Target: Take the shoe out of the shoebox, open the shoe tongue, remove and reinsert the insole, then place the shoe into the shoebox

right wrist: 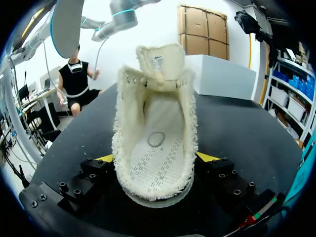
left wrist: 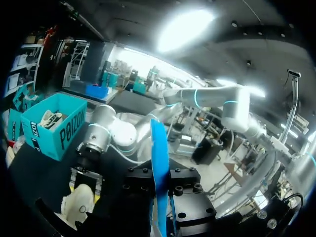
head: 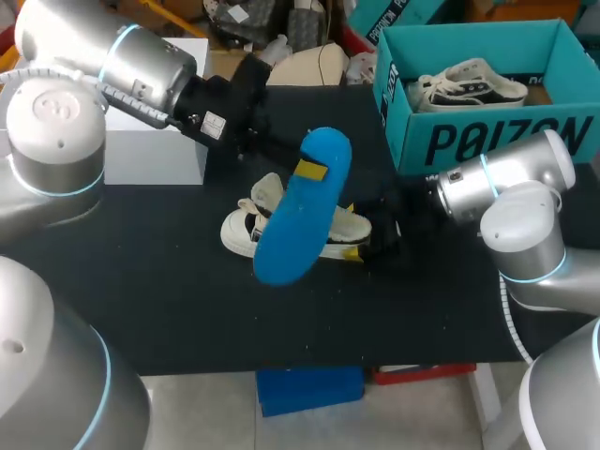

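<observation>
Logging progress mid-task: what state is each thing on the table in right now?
Flat blue insole: out of the shoe, held up above it.
Cream fabric shoe: on the black table, tongue folded back, no insole inside.
Teal cardboard shoebox: open, with a black-and-white shoe inside.
Left gripper: shut on the insole.
Right gripper: shut on the cream shoe's sides.

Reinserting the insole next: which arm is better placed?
Left. The left gripper is shut on the blue insole above the shoe; the right gripper is shut on its heel end on the table.
</observation>
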{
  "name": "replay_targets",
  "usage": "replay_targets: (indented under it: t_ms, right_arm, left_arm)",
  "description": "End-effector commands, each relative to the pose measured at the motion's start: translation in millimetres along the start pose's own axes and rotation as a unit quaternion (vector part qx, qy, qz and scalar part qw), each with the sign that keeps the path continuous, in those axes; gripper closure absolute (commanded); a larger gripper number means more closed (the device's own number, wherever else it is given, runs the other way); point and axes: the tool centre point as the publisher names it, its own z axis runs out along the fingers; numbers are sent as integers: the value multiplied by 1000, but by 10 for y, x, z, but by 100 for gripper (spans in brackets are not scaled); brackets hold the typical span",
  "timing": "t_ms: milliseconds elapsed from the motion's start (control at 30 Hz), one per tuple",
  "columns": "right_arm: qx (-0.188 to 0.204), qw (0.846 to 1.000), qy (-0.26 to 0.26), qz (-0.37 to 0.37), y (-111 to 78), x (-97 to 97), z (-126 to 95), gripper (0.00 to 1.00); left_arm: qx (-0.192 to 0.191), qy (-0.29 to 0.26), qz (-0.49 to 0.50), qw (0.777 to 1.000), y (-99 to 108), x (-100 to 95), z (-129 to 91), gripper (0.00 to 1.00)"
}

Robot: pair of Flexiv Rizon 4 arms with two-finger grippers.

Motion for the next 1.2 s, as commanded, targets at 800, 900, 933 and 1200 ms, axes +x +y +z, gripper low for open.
replay_targets:
  t_ms: [800,900,933,1200]
  right_arm:
    - [1,1000,0,1,-28,3,36,100]
    - [1,1000,0,1,-28,3,36,100]
    - [1,1000,0,1,-28,3,36,100]
    - [1,1000,0,1,-28,3,36,100]
  left_arm:
    - [179,0,30,983,-941,888,-103,100]
    - [185,0,37,982,-1006,954,-135,100]
    - [186,2,40,982,-1025,972,-140,100]
    - [200,11,49,979,-1109,1061,-161,100]
